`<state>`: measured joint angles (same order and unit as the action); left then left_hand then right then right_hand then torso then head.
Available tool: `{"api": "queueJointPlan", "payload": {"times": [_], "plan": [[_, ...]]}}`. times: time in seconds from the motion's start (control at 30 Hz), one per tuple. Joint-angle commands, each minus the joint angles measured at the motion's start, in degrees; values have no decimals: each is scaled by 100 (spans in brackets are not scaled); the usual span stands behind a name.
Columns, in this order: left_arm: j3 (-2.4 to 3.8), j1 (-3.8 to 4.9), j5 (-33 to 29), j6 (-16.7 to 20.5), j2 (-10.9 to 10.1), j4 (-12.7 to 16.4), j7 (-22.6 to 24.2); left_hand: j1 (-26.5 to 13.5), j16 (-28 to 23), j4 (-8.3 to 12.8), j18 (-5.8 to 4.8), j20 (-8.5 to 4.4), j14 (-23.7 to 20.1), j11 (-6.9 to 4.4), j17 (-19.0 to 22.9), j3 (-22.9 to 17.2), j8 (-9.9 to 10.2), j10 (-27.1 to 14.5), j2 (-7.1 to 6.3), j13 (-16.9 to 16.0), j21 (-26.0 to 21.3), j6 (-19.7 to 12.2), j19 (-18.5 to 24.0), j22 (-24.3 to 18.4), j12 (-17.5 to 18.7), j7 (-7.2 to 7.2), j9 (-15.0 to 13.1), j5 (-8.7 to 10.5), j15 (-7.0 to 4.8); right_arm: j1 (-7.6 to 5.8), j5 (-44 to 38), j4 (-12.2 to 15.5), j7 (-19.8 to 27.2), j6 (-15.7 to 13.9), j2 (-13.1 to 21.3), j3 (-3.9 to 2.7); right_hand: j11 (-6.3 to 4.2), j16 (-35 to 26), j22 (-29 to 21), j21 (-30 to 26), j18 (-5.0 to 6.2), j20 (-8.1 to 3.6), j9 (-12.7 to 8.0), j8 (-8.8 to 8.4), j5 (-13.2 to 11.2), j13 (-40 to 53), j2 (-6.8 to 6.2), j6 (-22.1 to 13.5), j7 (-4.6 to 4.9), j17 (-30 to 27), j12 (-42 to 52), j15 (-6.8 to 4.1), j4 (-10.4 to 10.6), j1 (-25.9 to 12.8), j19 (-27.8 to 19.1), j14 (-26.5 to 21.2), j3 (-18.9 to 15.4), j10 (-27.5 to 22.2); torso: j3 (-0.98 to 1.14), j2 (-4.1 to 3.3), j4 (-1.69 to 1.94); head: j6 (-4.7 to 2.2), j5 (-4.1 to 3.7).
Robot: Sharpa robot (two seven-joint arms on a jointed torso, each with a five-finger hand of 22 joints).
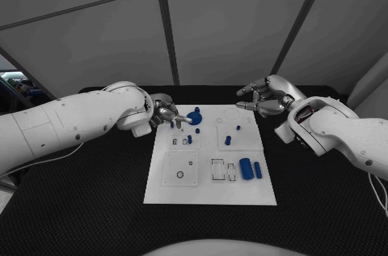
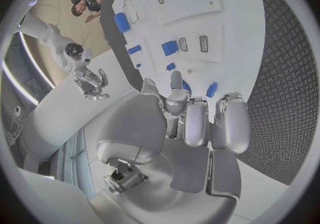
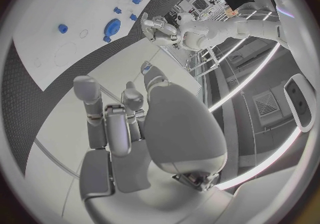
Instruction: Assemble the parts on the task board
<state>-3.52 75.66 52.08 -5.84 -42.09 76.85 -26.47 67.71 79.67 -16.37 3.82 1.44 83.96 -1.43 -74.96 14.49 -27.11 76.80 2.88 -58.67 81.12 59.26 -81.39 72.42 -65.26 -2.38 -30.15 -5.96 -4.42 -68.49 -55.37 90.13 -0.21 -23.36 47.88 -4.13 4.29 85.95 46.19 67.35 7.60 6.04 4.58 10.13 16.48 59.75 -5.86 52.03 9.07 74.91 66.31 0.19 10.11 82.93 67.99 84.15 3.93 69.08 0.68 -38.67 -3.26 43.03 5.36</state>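
The left hand (image 1: 166,115) sits at the far left corner of the white board (image 1: 208,191), its fingers closed and empty above the board, near a round blue disc (image 1: 195,118) that rests on the board's surface. In the left wrist view that same disc (image 2: 186,86) lies beyond the fingertips. Just near of it on the board stand a few small blue pegs (image 1: 189,138), and another peg (image 1: 228,139) stands further right in the middle of the board. Toward the near right lie two blue cylinders (image 1: 245,168) side by side, beside an outlined slot. The right hand (image 1: 260,99) hovers off the board's far right corner, fingers apart and holding nothing; the right wrist view shows its fingers (image 3: 117,122) loosely spread over the black table (image 1: 73,211).
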Motion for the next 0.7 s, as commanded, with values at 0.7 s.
{"api": "queueJointPlan", "payload": {"times": [0.7], "plan": [[-192, 87, 335, -698, 583, -311, -623, -236, 4, -35, -18, 16, 251, -8, -9, 49, -207, -123, -161, 63, -3, -208, -2, -7, -1, -10, -336, 51, -40, -9, 74, -133, -108, 33, -121, -4, -36, -50, -51, -59, 58, -22, -23, 49, 187, -50, 3, 21, -12, 706, -51, -53, 15, -38, -23, 371, 0, 6, -1, -16, -10, 80, -12]]}}
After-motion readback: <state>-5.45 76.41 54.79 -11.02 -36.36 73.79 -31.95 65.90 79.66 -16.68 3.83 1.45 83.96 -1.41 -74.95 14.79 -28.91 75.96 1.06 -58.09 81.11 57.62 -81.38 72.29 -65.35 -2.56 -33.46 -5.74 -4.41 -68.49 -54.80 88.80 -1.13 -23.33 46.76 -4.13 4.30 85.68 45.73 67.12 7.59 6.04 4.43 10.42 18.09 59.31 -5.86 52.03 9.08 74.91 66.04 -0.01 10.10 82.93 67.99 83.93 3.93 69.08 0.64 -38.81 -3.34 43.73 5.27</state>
